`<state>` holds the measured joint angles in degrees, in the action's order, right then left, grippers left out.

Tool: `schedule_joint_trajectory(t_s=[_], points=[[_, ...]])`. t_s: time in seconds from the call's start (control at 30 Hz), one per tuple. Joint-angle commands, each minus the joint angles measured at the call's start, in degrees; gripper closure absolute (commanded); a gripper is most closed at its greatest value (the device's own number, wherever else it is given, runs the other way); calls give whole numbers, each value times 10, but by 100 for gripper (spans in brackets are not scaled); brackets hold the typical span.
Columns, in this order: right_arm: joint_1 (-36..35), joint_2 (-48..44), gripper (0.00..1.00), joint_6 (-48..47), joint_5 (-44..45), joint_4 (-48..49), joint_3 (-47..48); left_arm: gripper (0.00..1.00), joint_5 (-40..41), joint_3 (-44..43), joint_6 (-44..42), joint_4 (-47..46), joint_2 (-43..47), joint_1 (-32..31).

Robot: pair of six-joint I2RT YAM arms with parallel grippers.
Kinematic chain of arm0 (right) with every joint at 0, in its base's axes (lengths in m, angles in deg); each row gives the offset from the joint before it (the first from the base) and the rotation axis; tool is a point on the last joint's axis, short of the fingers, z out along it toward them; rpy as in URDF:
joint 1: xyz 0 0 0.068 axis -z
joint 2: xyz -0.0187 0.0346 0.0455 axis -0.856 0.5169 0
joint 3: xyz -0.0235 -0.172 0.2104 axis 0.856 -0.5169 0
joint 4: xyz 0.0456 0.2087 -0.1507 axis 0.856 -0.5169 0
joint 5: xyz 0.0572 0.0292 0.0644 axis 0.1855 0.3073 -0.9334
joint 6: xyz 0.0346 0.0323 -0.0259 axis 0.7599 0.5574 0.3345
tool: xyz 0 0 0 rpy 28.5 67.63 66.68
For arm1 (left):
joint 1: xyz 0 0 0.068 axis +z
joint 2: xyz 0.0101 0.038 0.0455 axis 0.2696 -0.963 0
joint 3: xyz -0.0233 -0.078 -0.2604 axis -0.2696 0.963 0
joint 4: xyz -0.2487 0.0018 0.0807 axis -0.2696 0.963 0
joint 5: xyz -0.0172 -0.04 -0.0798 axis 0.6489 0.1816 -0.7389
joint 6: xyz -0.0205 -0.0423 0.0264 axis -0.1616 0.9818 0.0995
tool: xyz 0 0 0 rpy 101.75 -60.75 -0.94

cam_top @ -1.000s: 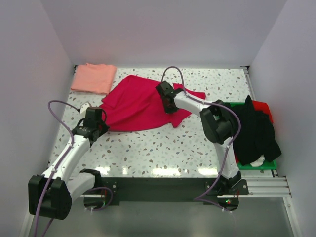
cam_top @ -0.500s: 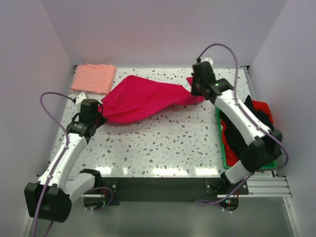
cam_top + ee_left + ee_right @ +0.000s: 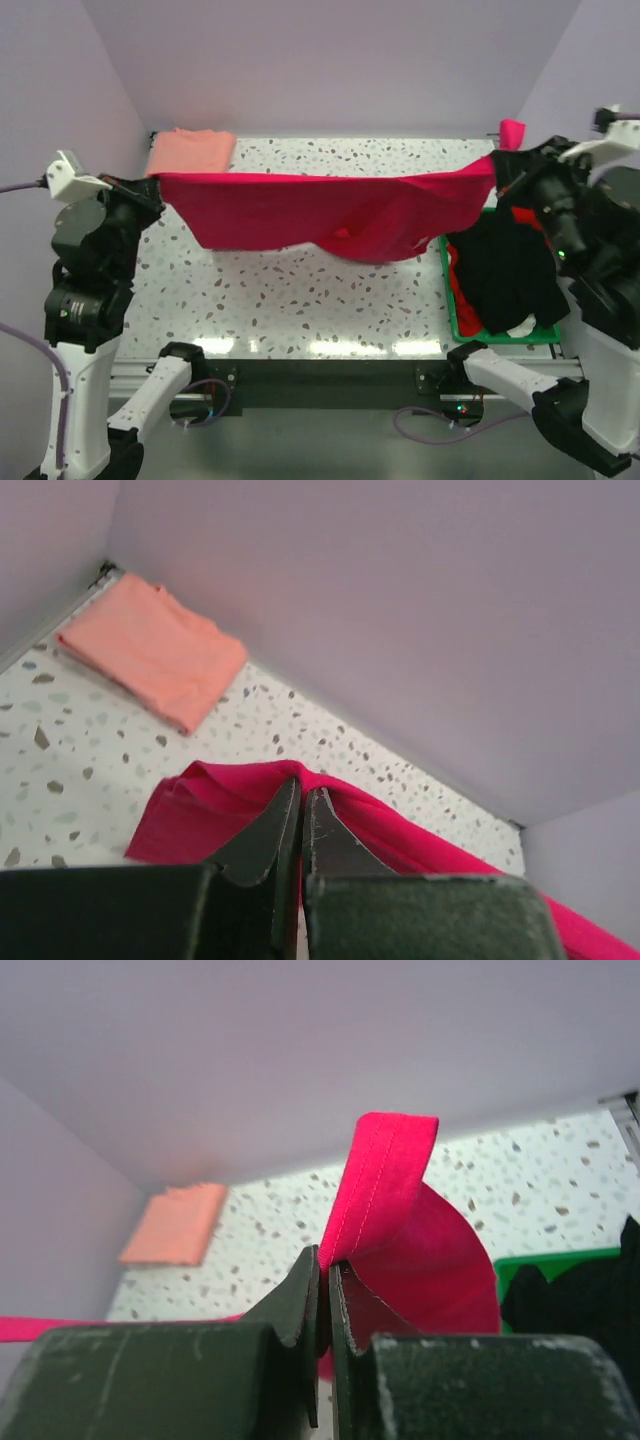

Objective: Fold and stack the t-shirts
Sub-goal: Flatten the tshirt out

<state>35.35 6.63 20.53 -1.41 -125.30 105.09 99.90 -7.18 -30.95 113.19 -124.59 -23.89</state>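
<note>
The crimson-red t-shirt (image 3: 330, 205) hangs stretched in the air across the table's width, sagging in the middle. My left gripper (image 3: 158, 181) is shut on its left end, the cloth pinched between the fingers (image 3: 302, 800). My right gripper (image 3: 497, 163) is shut on the right end, a hemmed flap (image 3: 385, 1175) standing up above the jaws. The pale salmon-pink t-shirt (image 3: 192, 153) lies folded flat at the far left corner, also visible in the left wrist view (image 3: 150, 650) and right wrist view (image 3: 175, 1225).
A green tray (image 3: 455, 322) at the right edge holds a heap of black and red clothes (image 3: 510, 270). Lilac walls close in the table on three sides. Speckled tabletop (image 3: 300, 300) lies bare beneath the hanging shirt.
Both arms rose and spread apart, lifting the red shirt off the table and pulling it taut. The right gripper closed on the shirt's right end and swung out to the right.
</note>
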Motion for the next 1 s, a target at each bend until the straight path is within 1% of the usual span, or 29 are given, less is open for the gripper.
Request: schedule_joint_trajectory(t_s=[0.0, 0.1, 0.17, 0.2, 0.37, 0.4, 0.47, 0.5, 0.53, 0.57, 0.6, 0.63, 0.67, 0.7, 0.73, 0.77, 0.8, 0.83, 0.87, 0.9, 0.93, 0.97], points=[[1, -22, 100, 4, -9, -44, 102, 100, 29, -92, -31, 29, 2, 6], [1, -9, 100, 1, -20, -49, 148, 100, 37, -152, -41, 28, -20, 5], [1, 1, 100, 0, -26, -45, 154, 100, 39, -171, -46, 20, -42, 5], [1, 8, 100, -1, -27, -27, 143, 100, 42, -179, -49, 6, -50, 5], [1, 48, 100, -13, -21, 58, 83, 100, 44, -159, -58, -75, -114, 5], [0, 73, 100, -15, -16, 76, 68, 100, 45, -146, -58, -112, -127, 6], [1, 109, 100, -27, -13, 131, 62, 100, 44, -140, -61, -149, -171, 6], [0, 154, 100, -31, -12, 163, 69, 100, 44, -144, -63, -182, -189, 6], [1, 179, 100, -37, -9, 177, 79, 100, 44, -150, -67, -199, -231, 6], [1, 205, 100, -48, -9, 185, 96, 100, 47, -175, -76, -222, -254, 7], [2, 237, 100, -55, -12, 195, 142, 100, 47, -189, -81, -235, -279, 8], [3, 291, 100, -60, -12, 201, 169, 100, 46, -203, -87, -248, -326, 10], [4, 320, 100, -68, -13, 207, 222, 100, 34, -236, -92, -271, -350, 18], [7, 344, 100, -72, -20, 218, 252, 100, 23, -257, -92, -279, -375, 26], [8, 393, 100, -74, -23, 222, 284, 100, 10, -279, -87, -282, -424, 45], [12, 415, 100, -82, -22, 225, 348, 100, -19, -334, -69, -280, -448, 58], [13, 434, 100, -87, -20, 237, 378, 100, -40, -363, -57, -280, -473, 69], [13, 460, 100, -93, -14, 249, 401, 100, -61, -390, -47, -283, -519, 92], [14, 465, 100, -107, -7, 265, 415, 100, -99, -449, -23, -283, -541, 106], [15, 465, 100, -113, -2, 306, 418, 100, -115, -479, -15, -284, -562, 114], [16, 461, 100, -119, 11, 329, 410, 100, -128, -505, -10, -285, -597, 129], [16, 441, 100, -129, 16, 352, 382, 100, -153, -552, 2, -286, -614, 135]])
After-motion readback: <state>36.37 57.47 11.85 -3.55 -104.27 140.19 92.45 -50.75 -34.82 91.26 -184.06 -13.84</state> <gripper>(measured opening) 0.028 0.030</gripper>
